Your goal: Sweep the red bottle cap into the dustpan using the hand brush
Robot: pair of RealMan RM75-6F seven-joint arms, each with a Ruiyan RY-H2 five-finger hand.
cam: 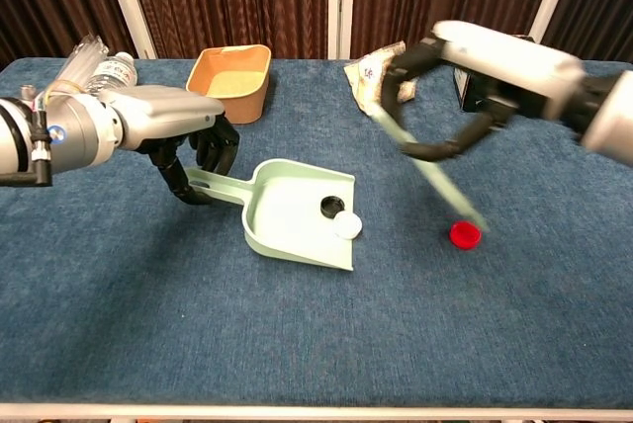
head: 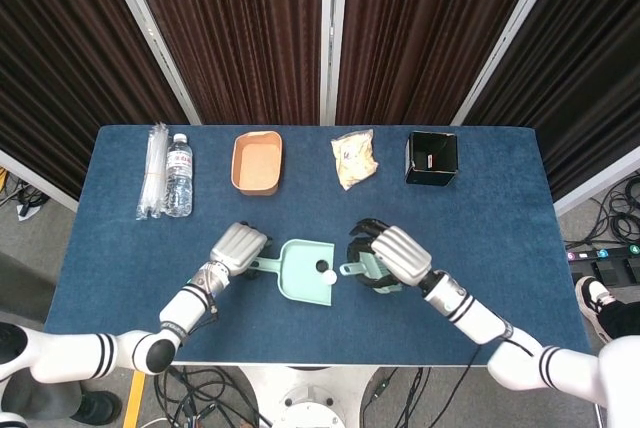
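Note:
The red bottle cap (cam: pixel 464 235) lies on the blue table, right of the dustpan. My left hand (cam: pixel 188 161) (head: pixel 238 246) grips the handle of the pale green dustpan (cam: pixel 297 220) (head: pixel 306 270), whose mouth faces right. A white cap (cam: pixel 347 225) (head: pixel 328 275) and a black cap (cam: pixel 331 207) sit inside the pan near its lip. My right hand (cam: pixel 450 57) (head: pixel 388 256) holds the green hand brush (cam: pixel 425 166) (head: pixel 350 269), blurred by motion, tilted with its low end just beside the red cap. The head view hides the red cap under my right hand.
Along the table's far edge stand a water bottle (head: pixel 178 173), a pack of straws (head: pixel 152 183), a tan bowl (head: pixel 257 161), a snack bag (head: pixel 354 158) and a black box (head: pixel 432 156). The table's front edge (cam: pixel 316 408) runs well below the dustpan.

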